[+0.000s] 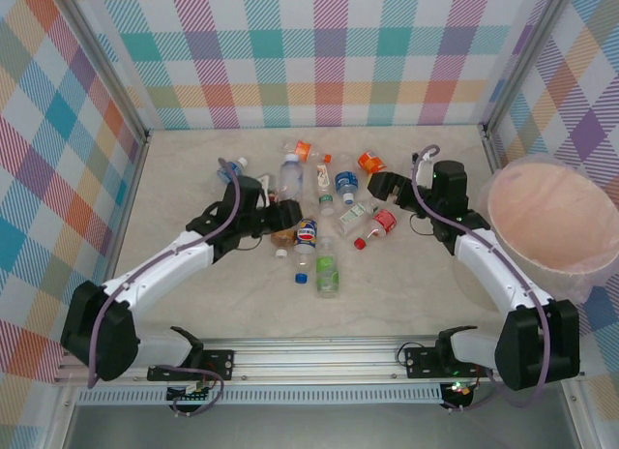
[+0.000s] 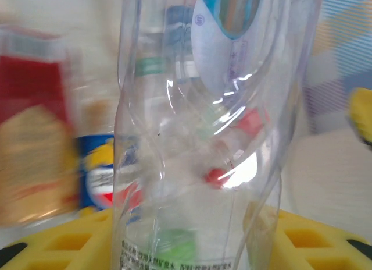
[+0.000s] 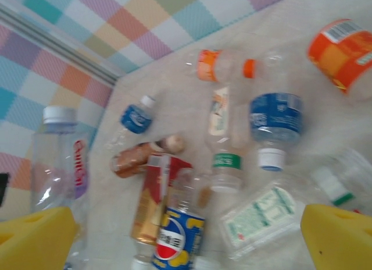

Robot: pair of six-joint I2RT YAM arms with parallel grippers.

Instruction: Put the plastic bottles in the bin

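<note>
My left gripper (image 1: 279, 217) squeezes a clear bottle (image 2: 197, 136); next I should pass it over to my right arm's side. Right gripper (image 1: 379, 190) gapes, empty.

The blue-labelled bottle (image 3: 174, 241) in the middle of the heap bears the red, white and blue Pepsi roundel. Red letters run up a white-capped bottle (image 3: 58, 165), too blurred to read. Fine print at the foot of the clear bottle (image 2: 197, 165) is illegible

plastic bottles (image 1: 306, 234) scattered across the middle of the table (image 1: 193, 178), bin (image 1: 551, 212) well apart at right
</note>
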